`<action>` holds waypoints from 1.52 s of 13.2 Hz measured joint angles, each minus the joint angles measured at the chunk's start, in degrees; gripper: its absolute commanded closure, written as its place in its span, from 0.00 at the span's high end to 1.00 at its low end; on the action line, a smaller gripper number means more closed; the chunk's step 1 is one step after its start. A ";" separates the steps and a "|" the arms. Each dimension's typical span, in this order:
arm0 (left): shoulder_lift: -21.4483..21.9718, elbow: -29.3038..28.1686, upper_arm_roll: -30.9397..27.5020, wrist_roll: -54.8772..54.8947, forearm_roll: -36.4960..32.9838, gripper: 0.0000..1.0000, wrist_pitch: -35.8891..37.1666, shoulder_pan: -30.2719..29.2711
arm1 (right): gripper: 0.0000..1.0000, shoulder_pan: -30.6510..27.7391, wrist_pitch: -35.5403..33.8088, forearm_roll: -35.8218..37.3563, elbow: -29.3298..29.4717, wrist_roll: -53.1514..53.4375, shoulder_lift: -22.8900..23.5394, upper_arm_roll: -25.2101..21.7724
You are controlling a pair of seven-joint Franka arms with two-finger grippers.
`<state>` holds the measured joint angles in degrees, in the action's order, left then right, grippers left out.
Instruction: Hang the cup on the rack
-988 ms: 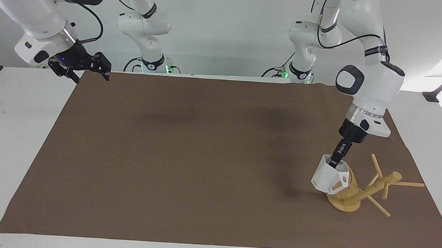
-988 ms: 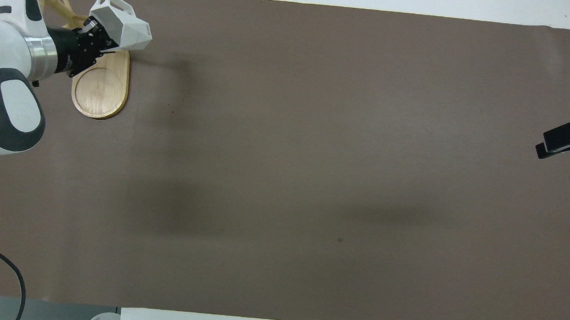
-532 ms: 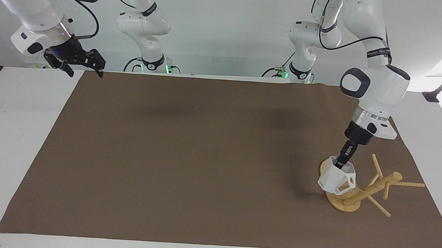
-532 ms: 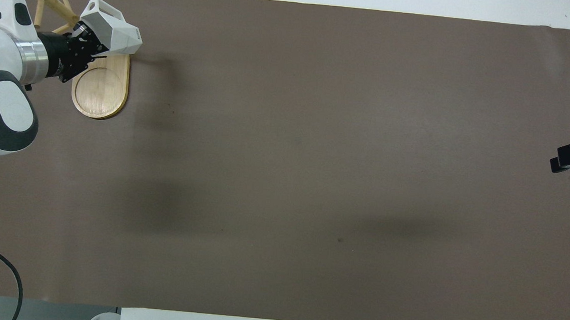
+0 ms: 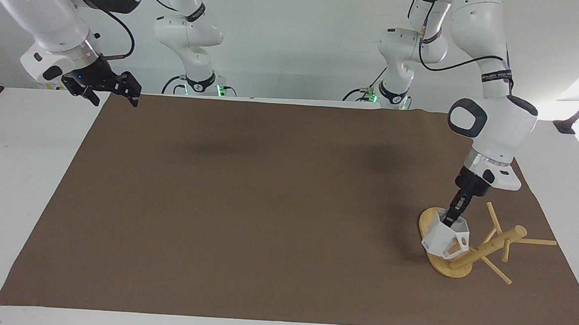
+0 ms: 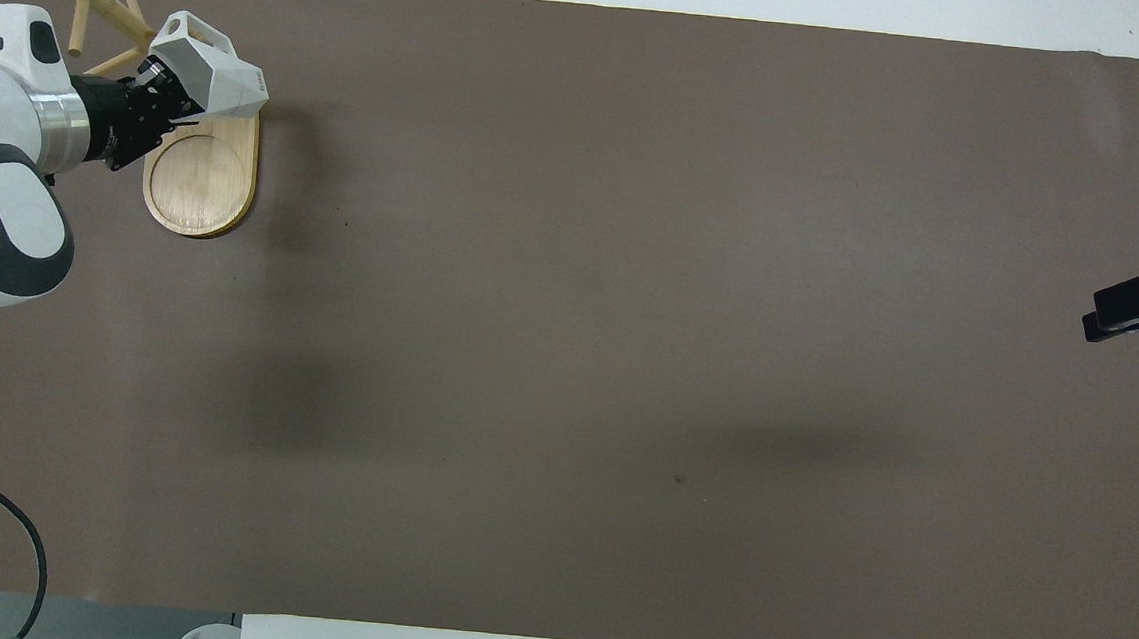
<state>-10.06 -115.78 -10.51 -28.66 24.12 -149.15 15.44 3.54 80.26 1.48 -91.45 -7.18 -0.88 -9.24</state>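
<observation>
With its fingers pinched on the rim, the left gripper (image 5: 449, 219) holds the cup (image 5: 447, 237) tilted over the rack (image 5: 464, 253), handle against the post, near the worktop corner at the left arm's end, farthest from the robots. The right gripper (image 5: 109, 87) waits, jaws spread, over the brown mat's (image 5: 247, 205) edge at its own end.

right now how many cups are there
1. The white faceted cup is held by the left gripper over the bamboo rack, at the left arm's end of the table. None looks hidden.
</observation>
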 measured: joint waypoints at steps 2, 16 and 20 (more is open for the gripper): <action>-0.06 -0.23 -0.01 0.91 0.02 0.00 0.12 -1.33 | 1.00 -0.27 -0.06 -0.01 0.00 -0.10 0.00 -0.17; 1.78 10.85 -1.89 4.86 -11.93 1.00 28.21 -5.43 | 1.00 -0.77 -0.31 -0.07 -0.11 -0.23 0.00 -0.06; 4.54 20.55 -1.75 16.33 -18.47 1.00 46.97 -5.38 | 1.00 -0.77 -0.31 -0.07 -0.12 -0.23 0.00 -0.06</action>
<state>-5.52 -95.23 -12.27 -12.34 5.65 -102.17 10.06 2.77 79.95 1.41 -91.56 -7.41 -0.88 -9.29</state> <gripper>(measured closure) 0.000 0.000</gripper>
